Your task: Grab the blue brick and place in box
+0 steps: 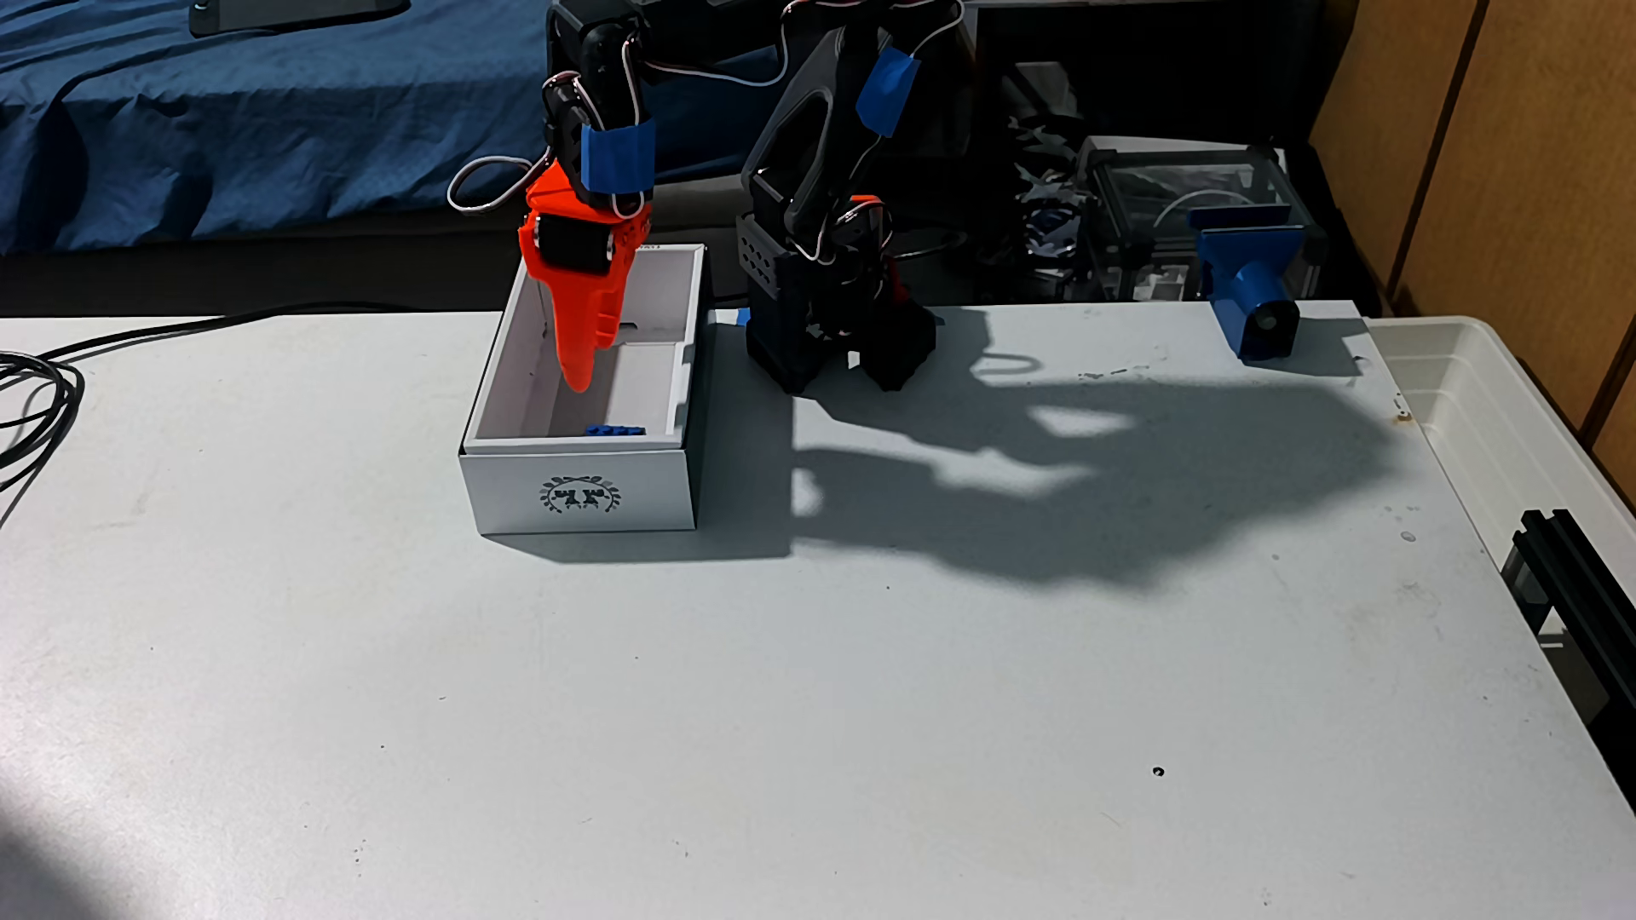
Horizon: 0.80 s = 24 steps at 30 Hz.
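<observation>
In the fixed view the orange hand [580, 376] points down into the box [584, 491], its tip above the floor and holding nothing; whether its fingers are spread or pressed together I cannot tell. The brick [613, 431] lies on the box floor against the near wall (the one bearing the dark emblem), just below and right of the tip. The box stands on the tabletop [797, 708] beside the arm's base [832, 345].

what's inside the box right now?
The blue brick lies on the floor of the box, against the near wall, which hides its lower part. The orange pincer dips in above it, apart from it. The near floor strip is hidden.
</observation>
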### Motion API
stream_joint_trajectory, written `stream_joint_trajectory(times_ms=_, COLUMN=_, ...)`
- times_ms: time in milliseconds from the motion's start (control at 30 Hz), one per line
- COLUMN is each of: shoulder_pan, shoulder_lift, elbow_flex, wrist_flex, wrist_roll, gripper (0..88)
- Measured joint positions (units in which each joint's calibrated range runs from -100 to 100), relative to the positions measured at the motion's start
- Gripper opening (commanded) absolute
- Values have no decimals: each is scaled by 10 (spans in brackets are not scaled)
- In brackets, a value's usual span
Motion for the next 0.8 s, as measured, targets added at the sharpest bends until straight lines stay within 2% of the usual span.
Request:
stream_joint_trajectory(times_ms=200, shoulder_pan=0, shoulder_lift=-4, elbow_flex=-22, wrist_flex=10, wrist_roll=-2, gripper=188)
stream_joint_trajectory(times_ms=433, shoulder_pan=-12, shoulder_lift=-4, elbow_flex=-116, wrist_flex=81, wrist_roll=-16, gripper=188)
stream_joint_trajectory(times_ms=800, shoulder_pan=-128, shoulder_lift=-4, elbow_flex=-163, wrist_flex=87, wrist_roll=-107, gripper=188)
